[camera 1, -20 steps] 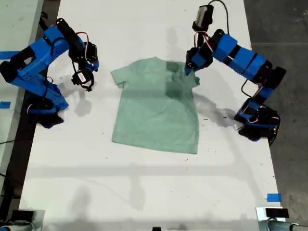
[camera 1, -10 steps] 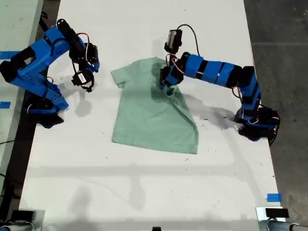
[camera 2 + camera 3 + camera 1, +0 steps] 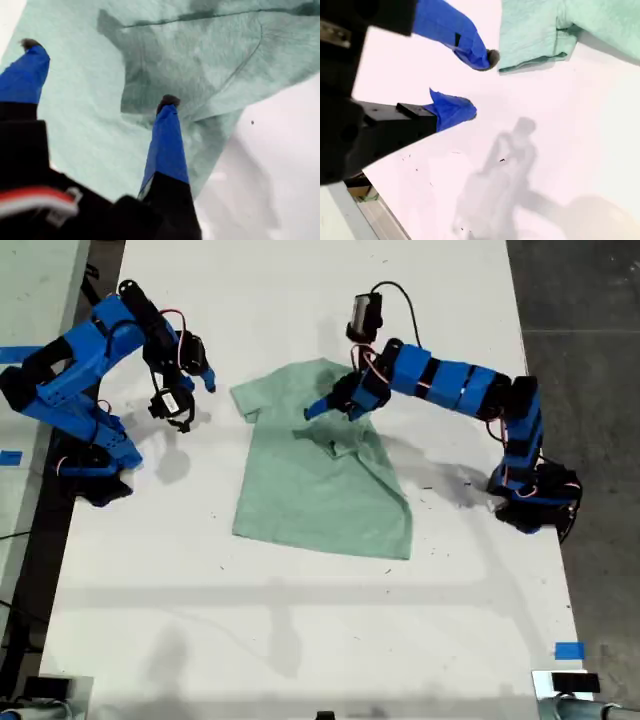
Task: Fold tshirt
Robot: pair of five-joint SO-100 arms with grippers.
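Spreading across most of the exterior view is the white surface, with the tshirt lying flat near its middle, between the two arms. One sleeve is already turned in over the chest of the tshirt, leaving a diagonal edge down that side; the other sleeve lies flat, pointing toward the arm that idles beside the tshirt.

My first end effector hangs over the folded sleeve near the collar, jaws spread, nothing pinched. In the first wrist view one fingertip sits just at the flap's corner; whether it touches the cloth I cannot tell.

My second end effector hovers over bare surface just beside the flat sleeve, jaws parted, empty.

Judgement: cloth is light, soft, limp. It will drape and wrinkle, and may drag if pulled low. Best hold looks like a hem or sleeve edge, pinched through both layers at the corner.
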